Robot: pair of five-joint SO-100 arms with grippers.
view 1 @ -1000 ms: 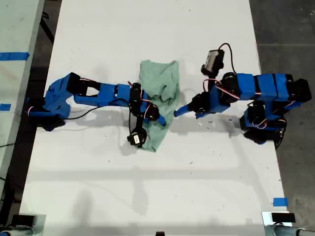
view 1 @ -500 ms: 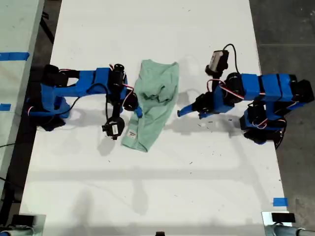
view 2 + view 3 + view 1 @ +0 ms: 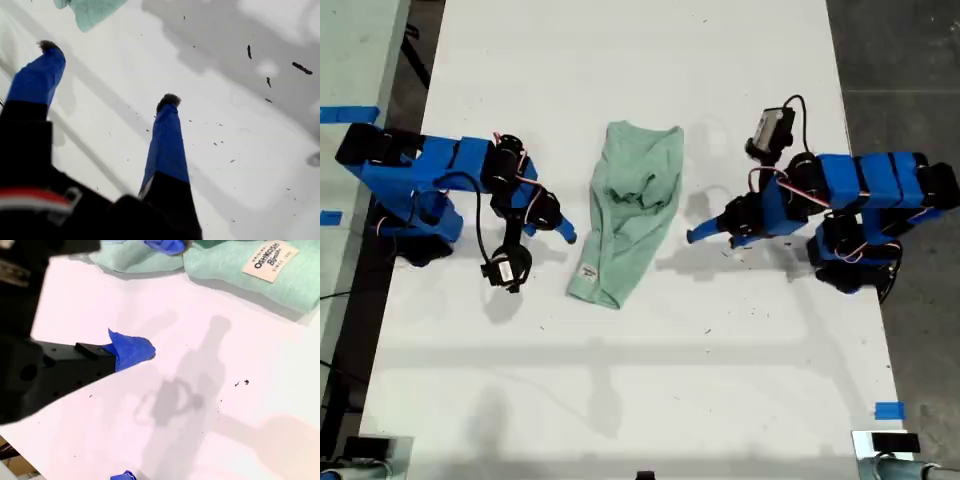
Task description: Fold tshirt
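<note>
The tshirt (image 3: 630, 215) lies in the middle of the white table (image 3: 620, 60) in the exterior view. It is a long, bumpy strip, wider at the top, with its white tag (image 3: 588, 270) showing near the bottom end. My first gripper (image 3: 109, 74) is on the exterior view's right. Its two blue fingers are spread wide with nothing between them, and it sits apart from the cloth. My second gripper (image 3: 563, 233) is on the exterior view's left, just beside the tshirt. It looks let go too, and holds nothing. I think the next fold should bring the bottom end up over the top end. To do it well, each gripper should pinch one bottom corner, lift just a little, and move together so the cloth stays flat. There is lots of bare table above and below the tshirt. The table's side edges are close behind both arms.
</note>
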